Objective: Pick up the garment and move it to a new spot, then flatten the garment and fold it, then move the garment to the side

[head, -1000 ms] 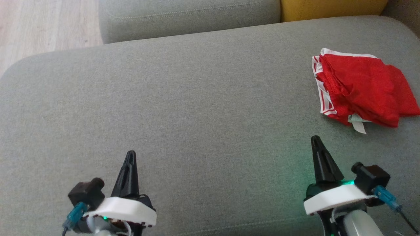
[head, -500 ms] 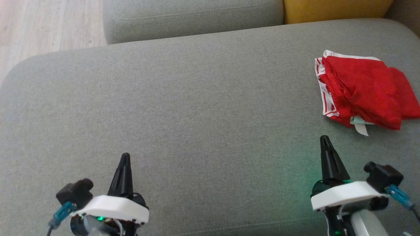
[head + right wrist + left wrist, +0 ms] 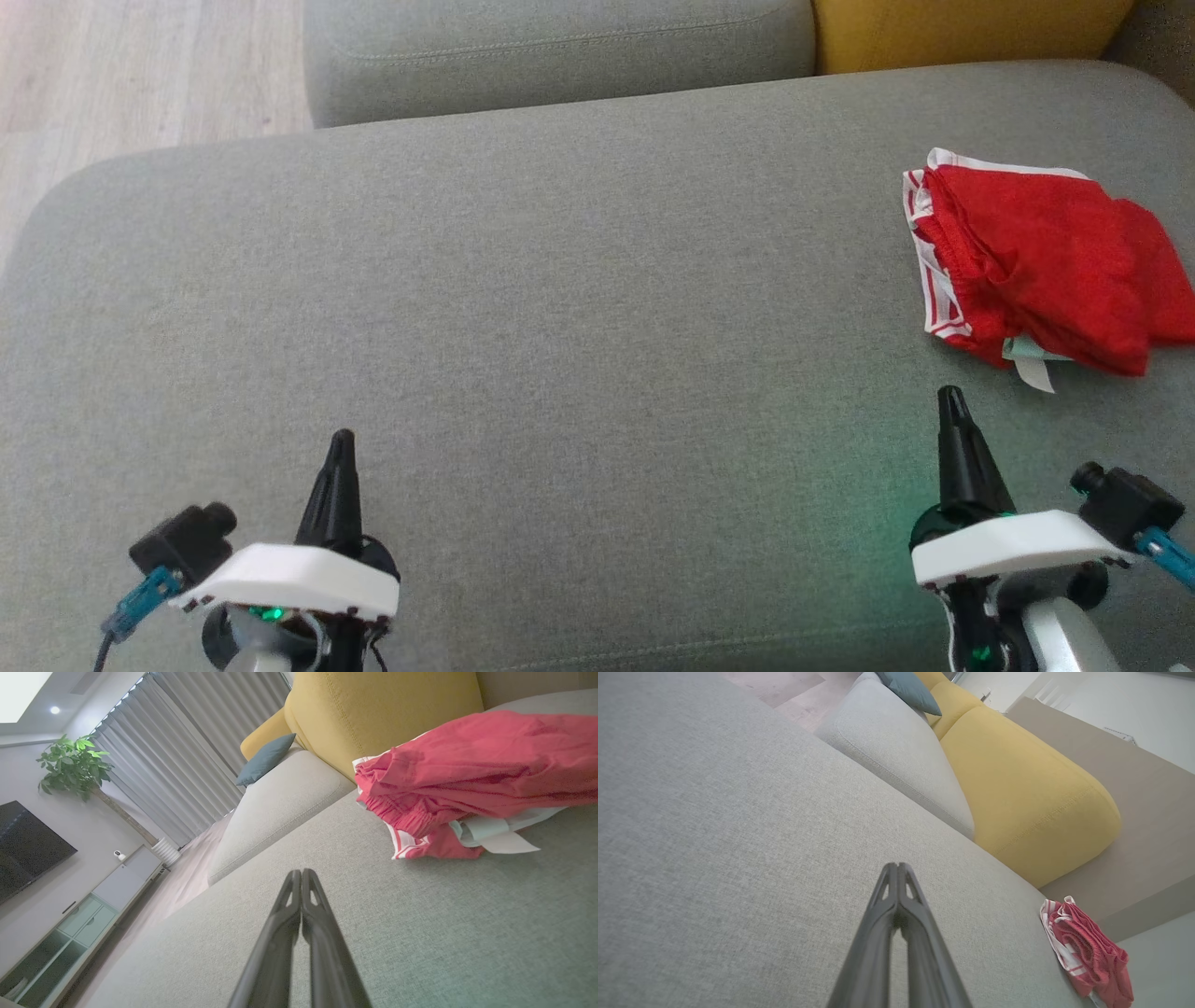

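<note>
– Red shorts [image 3: 1046, 271]: where do they lie?
– Folded in a compact packet at the far right of the grey seat cushion [image 3: 560, 308]. The white-striped hem faces the middle of the seat and a pale label [image 3: 1032, 369] sticks out of the near edge. They lie free on the fabric.
– And the claws?
– Both are empty, each with its two dark fingers pressed together into a single point. The right gripper [image 3: 950, 399] hovers over the cushion just short of the label, near the shorts but apart from them. The left gripper [image 3: 342, 441] is well apart, low on the left half of the seat.
– What lies between the right claw and the cloth?
– A bare strip of grey weave, tinted green by the wrist light.
– What stands around?
– Behind the seat there is a second grey cushion [image 3: 560, 47] with a yellow cushion [image 3: 962, 33] beside it, directly behind the shorts. A teal pillow [image 3: 266, 758] rests at the far end of that grey cushion. Pale wooden floor [image 3: 112, 84] shows at the upper left. The right wrist view takes in grey curtains [image 3: 187, 756], a potted plant [image 3: 72, 763], a dark screen [image 3: 23, 849] on the wall and a low cabinet [image 3: 84, 914] under it.
</note>
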{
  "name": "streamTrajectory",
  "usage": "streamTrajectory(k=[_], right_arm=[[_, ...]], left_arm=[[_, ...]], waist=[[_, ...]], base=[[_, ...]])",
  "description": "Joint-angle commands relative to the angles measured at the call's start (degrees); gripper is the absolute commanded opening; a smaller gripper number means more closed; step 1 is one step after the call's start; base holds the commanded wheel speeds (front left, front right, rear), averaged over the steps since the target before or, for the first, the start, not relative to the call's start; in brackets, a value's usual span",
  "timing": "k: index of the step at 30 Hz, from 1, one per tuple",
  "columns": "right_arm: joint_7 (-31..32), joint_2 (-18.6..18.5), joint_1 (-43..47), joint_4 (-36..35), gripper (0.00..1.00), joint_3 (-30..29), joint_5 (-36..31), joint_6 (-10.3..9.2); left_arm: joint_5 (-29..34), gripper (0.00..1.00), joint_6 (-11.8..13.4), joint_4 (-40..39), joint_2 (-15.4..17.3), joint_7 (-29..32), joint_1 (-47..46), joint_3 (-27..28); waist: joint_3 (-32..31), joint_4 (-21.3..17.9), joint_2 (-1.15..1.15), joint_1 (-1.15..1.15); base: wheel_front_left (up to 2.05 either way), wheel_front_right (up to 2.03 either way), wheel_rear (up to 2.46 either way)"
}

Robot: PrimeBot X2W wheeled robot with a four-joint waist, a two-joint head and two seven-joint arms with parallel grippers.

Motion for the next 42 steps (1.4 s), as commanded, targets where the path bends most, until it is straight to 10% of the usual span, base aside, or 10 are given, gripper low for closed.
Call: streamTrajectory(k=[1, 42], right_arm=[[0.3, -0.9, -2.9, -1.9, 0.0, 0.0, 1.8, 0.13], [6.6, -1.2, -3.4, -2.0, 0.0, -4.3, 29.7, 0.26]], left_arm=[[-1.6, 0.0, -0.6, -1.5, 0.7, 0.3, -2.7, 1.3], [-26.7, 0.0, -4.8, 1.5, 1.2, 6.8, -5.2, 7.5]], waist=[[0.0, 0.1, 0.0, 0.0], [-1.1, 1.9, 0.0, 0.0]], base=[[0.0, 0.0, 0.0], [0.0, 0.0, 0.0]])
